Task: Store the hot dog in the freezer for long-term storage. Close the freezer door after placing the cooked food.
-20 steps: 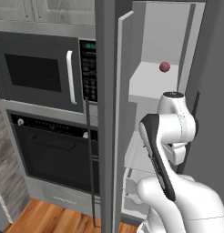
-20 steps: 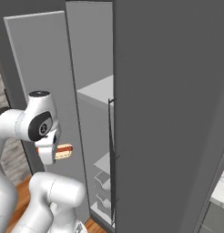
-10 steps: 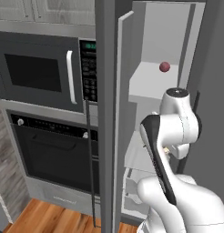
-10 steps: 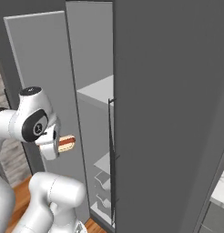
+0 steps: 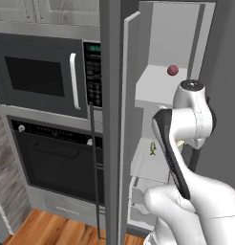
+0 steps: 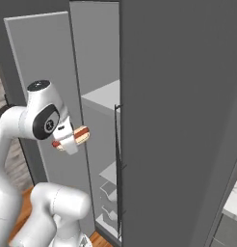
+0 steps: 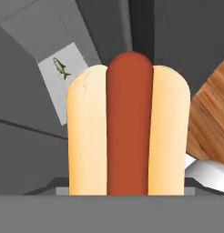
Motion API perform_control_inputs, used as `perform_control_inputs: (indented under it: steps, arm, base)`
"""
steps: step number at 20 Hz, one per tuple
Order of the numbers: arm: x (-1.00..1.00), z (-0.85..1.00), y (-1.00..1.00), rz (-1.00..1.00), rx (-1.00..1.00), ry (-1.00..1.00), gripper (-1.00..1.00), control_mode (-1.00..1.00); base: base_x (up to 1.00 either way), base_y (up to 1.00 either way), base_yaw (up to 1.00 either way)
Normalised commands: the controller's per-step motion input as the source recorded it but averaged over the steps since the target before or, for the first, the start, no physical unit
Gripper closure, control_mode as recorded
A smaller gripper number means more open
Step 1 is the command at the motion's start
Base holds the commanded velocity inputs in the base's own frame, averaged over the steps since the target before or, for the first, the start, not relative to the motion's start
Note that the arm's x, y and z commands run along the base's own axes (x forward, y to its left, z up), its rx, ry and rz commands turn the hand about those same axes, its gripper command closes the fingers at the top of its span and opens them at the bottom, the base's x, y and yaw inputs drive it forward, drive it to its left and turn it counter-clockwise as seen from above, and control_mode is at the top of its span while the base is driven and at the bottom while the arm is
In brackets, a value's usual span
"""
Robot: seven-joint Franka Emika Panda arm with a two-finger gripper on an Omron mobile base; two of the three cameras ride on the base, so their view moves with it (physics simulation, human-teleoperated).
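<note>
Right base view: your gripper (image 6: 68, 141) is clamped on the hot dog (image 6: 80, 135), holding it in the air in front of the open freezer (image 6: 188, 96), level with the space just under the upper white shelf (image 6: 103, 94). The bun pokes out toward the cabinet opening, its red sausage strip showing along the top. The freezer door (image 6: 41, 82) stands swung open behind the arm, its pale inner lining facing you.

In the left base view, you see the door (image 5: 114, 119) edge-on, with its thin dark bar handle (image 5: 94, 167) running down the outer side. The arm's upper joints block the hot dog here. A dark red ball (image 5: 172, 70) sits on the upper shelf (image 5: 155, 86) inside the freezer. Lower down, a small green-yellow item (image 5: 152, 149) lies on a white shelf, just left of the arm. To the left of the door are a black microwave (image 5: 43, 76) and, beneath it, a black oven (image 5: 57, 158).

The hand view puts the hot dog (image 7: 127, 132) right before your camera, lengthwise, sausage between the two bun halves. Behind it the green-yellow item (image 7: 61, 67) lies on its white shelf (image 7: 59, 82), and wood floor (image 7: 209, 113) shows at the right.
</note>
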Motion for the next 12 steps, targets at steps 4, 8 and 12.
perform_control_inputs:
  steps: [4, 8, 12]
  arm:
    - [0.34, 0.28, -0.01, 0.14, -0.12, 0.00, 1.00, -1.00]
    - [0.27, 0.17, -0.01, 0.13, -0.09, -0.07, 1.00, -1.00]
    - [0.46, 0.26, -0.15, 0.10, -0.02, 0.00, 1.00, -1.00]
  base:
    - [0.00, 0.00, 0.00]
    - [0.00, 0.00, 0.00]
    - [0.00, 0.00, 0.00]
